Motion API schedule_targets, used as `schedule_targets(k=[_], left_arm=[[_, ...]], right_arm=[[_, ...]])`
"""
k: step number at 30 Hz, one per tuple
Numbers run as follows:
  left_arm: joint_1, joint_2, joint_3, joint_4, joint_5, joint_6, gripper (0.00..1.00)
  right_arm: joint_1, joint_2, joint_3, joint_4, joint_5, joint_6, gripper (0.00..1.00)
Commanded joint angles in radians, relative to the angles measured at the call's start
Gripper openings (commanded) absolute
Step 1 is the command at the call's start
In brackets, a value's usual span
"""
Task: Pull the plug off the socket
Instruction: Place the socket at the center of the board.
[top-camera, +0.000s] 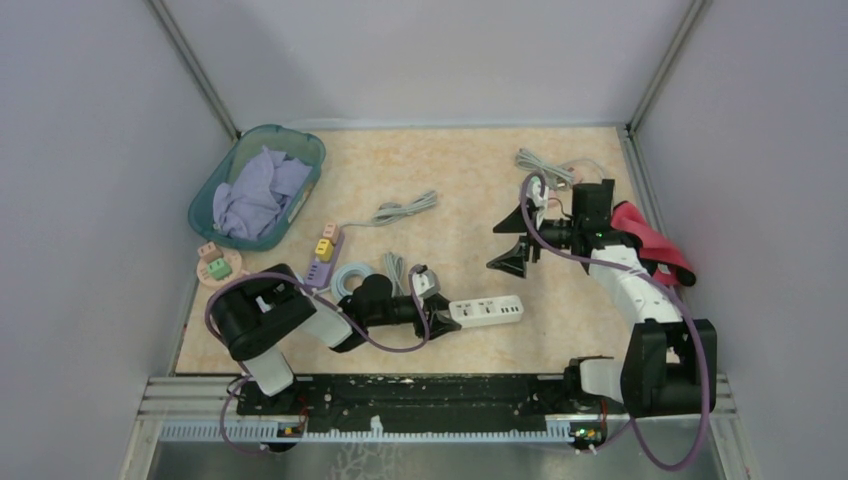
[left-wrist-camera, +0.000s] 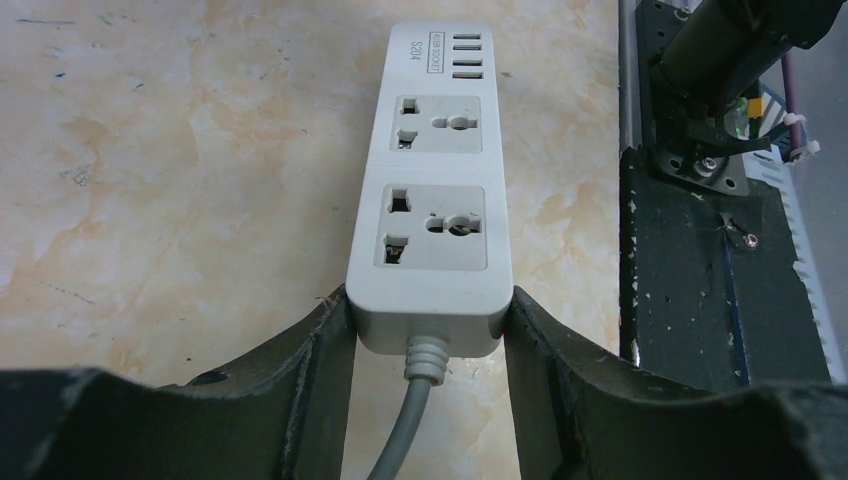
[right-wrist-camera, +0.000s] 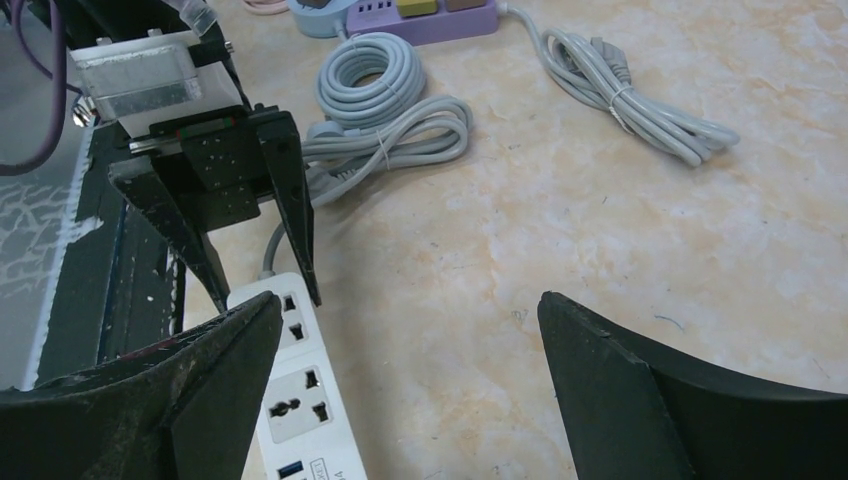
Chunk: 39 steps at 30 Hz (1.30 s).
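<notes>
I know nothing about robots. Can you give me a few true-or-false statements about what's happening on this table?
1. The left tool clamps the white power strip at its cord end. True.
2. A plug sits in the strip. False: both sockets are empty.
3. The right tool holds a cable. False: it is wide open, holding nothing.
4. The teal basket contains a lavender cloth. True.

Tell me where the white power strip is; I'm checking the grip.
Top view: the white power strip lies centre-front on the table, its cord end clamped in the left pincer.
</notes>
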Motion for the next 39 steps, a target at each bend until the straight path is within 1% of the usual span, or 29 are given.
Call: schedule_targets(k=[1,13,22,32,39], left_arm=[[0.003,-0.042,0.006,0.049,0.028,-0.018,0.02],[0.003,-0.07,0.018,0.038,0.039,-0.028,0.01],[0.004,-0.084,0.049,-0.009,0.05,-0.041,0.01],[0.003,-0.105,0.078,-0.07,0.054,-0.04,0.01],[0.004,-0.11,0.097,-0.097,0.066,-0.041,0.01]], right_arm=[[0.004,-0.038,0.012,-0.037,-0.065,-0.097,0.99],[0.033,-0.04,0.018,-0.154,-0.066,-0.253,0.99],[0.101,-0.031,0.018,-0.199,-0.001,-0.331,0.99],[0.191,-0.016,0.014,-0.205,0.068,-0.363,0.99],[0.213,-0.012,0.012,-0.202,0.086,-0.369,0.99]])
